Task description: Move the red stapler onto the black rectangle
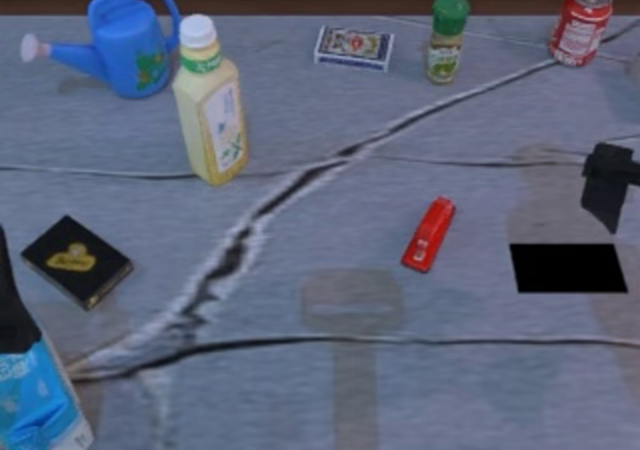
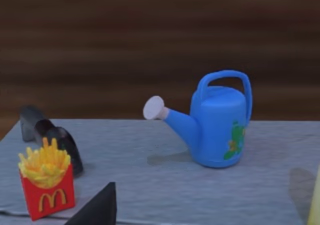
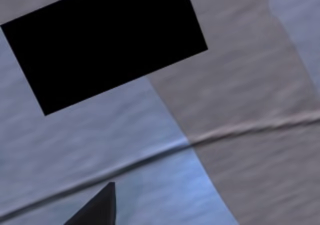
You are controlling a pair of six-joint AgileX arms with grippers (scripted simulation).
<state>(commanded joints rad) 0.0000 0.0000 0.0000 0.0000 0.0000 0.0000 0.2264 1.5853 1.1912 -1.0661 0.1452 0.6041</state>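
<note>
From above, the red stapler [image 1: 429,234] lies on the grey cloth table [image 1: 330,120], tilted, a little right of centre and untouched. The black rectangle [image 1: 568,267] sits to its right, apart from it, near the table's right edge. The right gripper [image 1: 608,182] hangs just above and behind that rectangle at the right edge; whether its fingers are parted or closed I cannot tell, but it carries nothing. The left arm shows only as a dark shape at the lower left edge, parked. Around the table stand a blue watering can [image 1: 127,40], a yellow bottle [image 1: 210,100], a card pack [image 1: 354,47], a green-capped jar [image 1: 447,38], a red soda can [image 1: 579,22] and a black box with a gold emblem [image 1: 76,260].

The left wrist view looks at the watering can [image 2: 216,120] and a fries carton [image 2: 47,185], far from the work.

The right wrist view shows the black rectangle [image 3: 102,45] below, with no stapler in sight.

Risks, as I judge: the stapler is narrow and glossy, so an off-centre or misaligned pinch could nudge or spin it; a careless release could leave it hanging over the rectangle's edge.
</note>
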